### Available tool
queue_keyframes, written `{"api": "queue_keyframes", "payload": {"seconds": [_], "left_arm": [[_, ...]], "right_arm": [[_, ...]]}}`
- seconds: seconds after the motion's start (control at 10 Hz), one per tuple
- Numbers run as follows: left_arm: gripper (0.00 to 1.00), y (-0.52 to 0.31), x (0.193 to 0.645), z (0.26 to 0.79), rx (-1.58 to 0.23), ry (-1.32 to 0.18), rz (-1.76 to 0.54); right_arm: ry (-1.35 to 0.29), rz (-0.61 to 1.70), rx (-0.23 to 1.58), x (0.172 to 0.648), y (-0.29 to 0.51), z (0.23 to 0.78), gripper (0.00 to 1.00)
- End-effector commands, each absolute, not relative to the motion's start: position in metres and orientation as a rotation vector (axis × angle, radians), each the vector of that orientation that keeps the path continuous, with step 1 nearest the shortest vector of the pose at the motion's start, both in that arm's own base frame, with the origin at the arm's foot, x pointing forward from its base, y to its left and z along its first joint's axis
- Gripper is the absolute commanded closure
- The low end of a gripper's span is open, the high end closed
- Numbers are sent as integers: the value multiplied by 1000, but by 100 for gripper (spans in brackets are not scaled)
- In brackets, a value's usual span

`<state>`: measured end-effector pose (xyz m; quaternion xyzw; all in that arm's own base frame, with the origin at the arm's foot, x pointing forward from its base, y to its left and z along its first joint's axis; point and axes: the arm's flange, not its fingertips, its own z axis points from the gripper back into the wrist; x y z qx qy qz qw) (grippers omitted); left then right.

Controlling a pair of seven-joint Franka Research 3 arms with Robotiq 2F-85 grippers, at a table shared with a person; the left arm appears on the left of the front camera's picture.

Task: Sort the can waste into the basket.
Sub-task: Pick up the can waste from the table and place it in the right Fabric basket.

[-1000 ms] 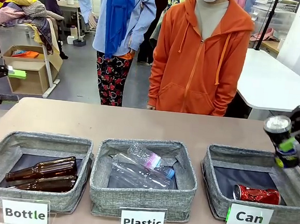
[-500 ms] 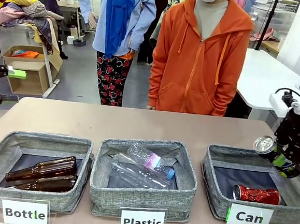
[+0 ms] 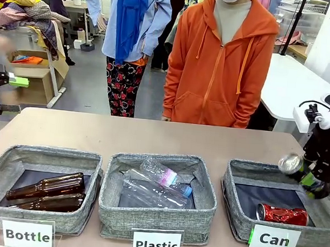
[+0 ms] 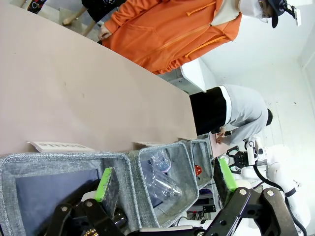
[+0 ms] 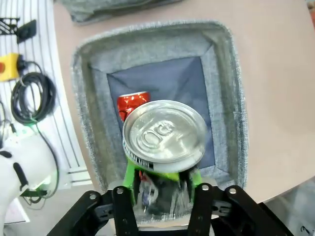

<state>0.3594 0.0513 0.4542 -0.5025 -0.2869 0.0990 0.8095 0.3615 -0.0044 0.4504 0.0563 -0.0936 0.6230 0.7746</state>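
A black can (image 3: 293, 165) with a silver top hangs tilted above the right half of the grey "Can" basket (image 3: 237, 186). My right gripper (image 3: 314, 184) is shut on it. From the right wrist, the black can (image 5: 165, 135) sits between the green pads of that gripper (image 5: 161, 189), straight over the basket (image 5: 93, 113). A crushed red can (image 3: 282, 214) lies on the basket's dark floor, and it pokes out from behind the held can (image 5: 132, 104). My left gripper (image 4: 165, 179) stands open and holds nothing, above the basket at the table's left end.
The "Plastic" basket (image 3: 156, 217) holds clear bottles in the middle. The "Bottle" basket (image 3: 32, 213) holds brown glass bottles at the left. A person in an orange hoodie (image 3: 221, 65) stands at the far edge. Cables (image 5: 29, 93) lie beside the table.
My right gripper has dropped lower. The black can has gone from upright to tipped leftward over the "Can" basket. The left arm has stayed put.
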Motion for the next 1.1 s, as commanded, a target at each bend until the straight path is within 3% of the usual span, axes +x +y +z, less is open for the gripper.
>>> {"api": "queue_keyframes", "payload": {"seconds": [0.0, 0.4, 0.7, 0.8, 1.0], "left_arm": [[0, 54, 357, 453, -1071, -610, 193], [0, 54, 357, 453, -1071, -610, 193], [0, 54, 357, 453, -1071, -610, 193], [0, 54, 357, 453, -1071, -610, 193], [0, 54, 357, 453, -1071, -610, 193]], "right_arm": [[-187, 1335, 107, 361, -3, 448, 0], [-246, 1322, 126, 361, -4, 450, 0], [-327, 1191, 257, 361, -6, 453, 0], [-349, 1103, 465, 364, -5, 456, 0], [-640, 741, 770, 380, -2, 464, 0]]}}
